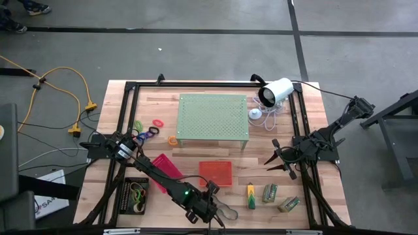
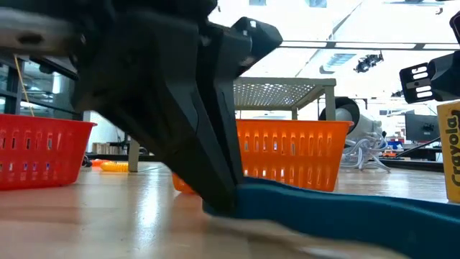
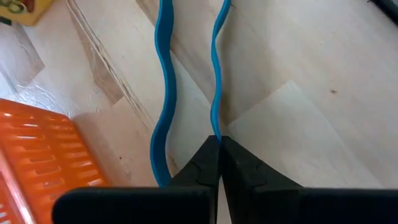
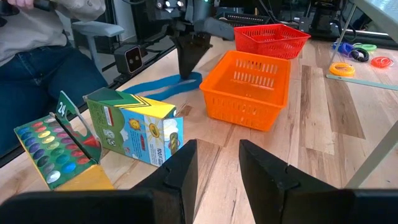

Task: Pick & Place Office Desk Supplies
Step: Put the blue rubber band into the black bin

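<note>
Blue band [image 3: 165, 93] lies flat on the table's near edge, in front of the orange tray [image 1: 216, 173], and the left gripper [image 3: 217, 149] stands over it tip-down, its fingers pressed together on one strand of the loop. In the left wrist view the band runs as two long wavy strands side by side, its long axis leading straight away from the fingertips toward a yellow crayon box corner; in the low view it trails off the fingertip along the wood toward the crayon packs. The surface is a pale wood-plank table [image 1: 326, 189] framed by black rails. Just right of the band on the near strip stand a yellow-green crayon box and two green-labelled packs [image 1: 270, 192], shown in the right wrist view as crayon boxes, one lying on its side, one open. A pink tray [image 1: 165, 171] sits left of the orange one, and a black tray [image 1: 135, 194] at the near left holds looped bands. The right gripper [image 1: 277, 160] hovers over the table's right side, fingers parted and holding nothing. Farther back, the green perforated stand [image 1: 213, 117] fills the middle, with coloured rings [image 1: 151, 128] to its left and a white lamp [image 1: 275, 92] at the far right corner. Beyond is grey concrete floor with a yellow cable [image 1: 62, 85]; a seated person [image 4: 43, 43] shows past the near edge in the right wrist view.
</note>
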Robot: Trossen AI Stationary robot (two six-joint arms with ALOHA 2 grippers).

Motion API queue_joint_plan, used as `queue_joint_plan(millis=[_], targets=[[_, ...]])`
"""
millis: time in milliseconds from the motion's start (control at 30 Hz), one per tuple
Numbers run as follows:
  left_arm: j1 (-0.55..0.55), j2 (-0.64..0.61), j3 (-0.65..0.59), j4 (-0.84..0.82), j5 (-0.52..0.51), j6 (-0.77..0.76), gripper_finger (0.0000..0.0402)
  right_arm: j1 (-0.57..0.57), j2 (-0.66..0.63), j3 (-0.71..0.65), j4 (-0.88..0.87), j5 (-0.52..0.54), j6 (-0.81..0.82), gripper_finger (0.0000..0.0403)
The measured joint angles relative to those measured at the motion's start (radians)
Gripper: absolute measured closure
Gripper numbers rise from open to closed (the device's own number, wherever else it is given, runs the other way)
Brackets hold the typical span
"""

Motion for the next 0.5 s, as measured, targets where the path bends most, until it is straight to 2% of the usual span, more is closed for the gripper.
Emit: queue_joint_plan(millis=[500], targets=[[-0.1, -0.06, 0.0, -0.02, -0.162, 0.014, 0.04, 0.0, 0.0, 0.0, 0.0, 0.0, 0.0, 0.0296]])
